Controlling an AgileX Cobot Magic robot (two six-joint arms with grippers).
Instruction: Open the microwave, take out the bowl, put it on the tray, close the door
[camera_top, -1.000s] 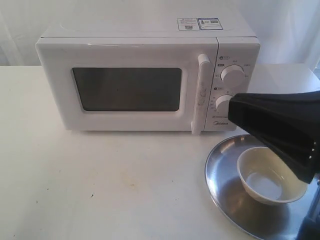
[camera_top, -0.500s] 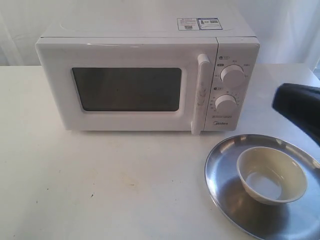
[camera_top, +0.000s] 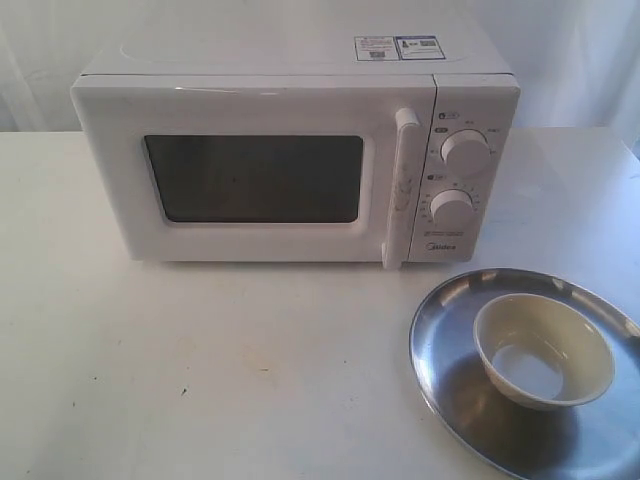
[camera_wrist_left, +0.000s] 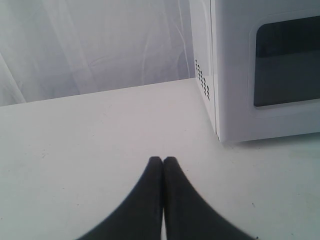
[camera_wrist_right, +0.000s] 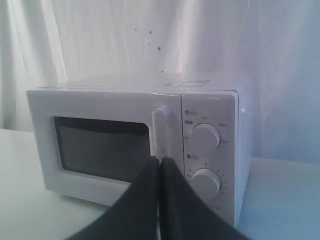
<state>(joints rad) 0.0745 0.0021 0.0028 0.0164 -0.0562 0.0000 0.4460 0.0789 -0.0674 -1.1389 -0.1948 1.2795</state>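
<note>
Facing right pincer (camera_wrist_right: 159, 161): microwave (camera_wrist_right: 132, 145), well apart.

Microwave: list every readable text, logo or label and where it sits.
"Midea": brand logo on the microwave front, below the lower knob.
Two stickers on the top: printed, too small to read.
Labels and scale marks around the upper knob and lower knob: too blurred to read.
No text seen on the bowl or tray.

The right gripper (camera_wrist_right: 159, 162), fingertips pressed together, hangs before the microwave (camera_wrist_right: 210, 107), whose door (camera_wrist_right: 100, 107) sits flush, on the counter (camera_wrist_right: 25, 210).
</note>
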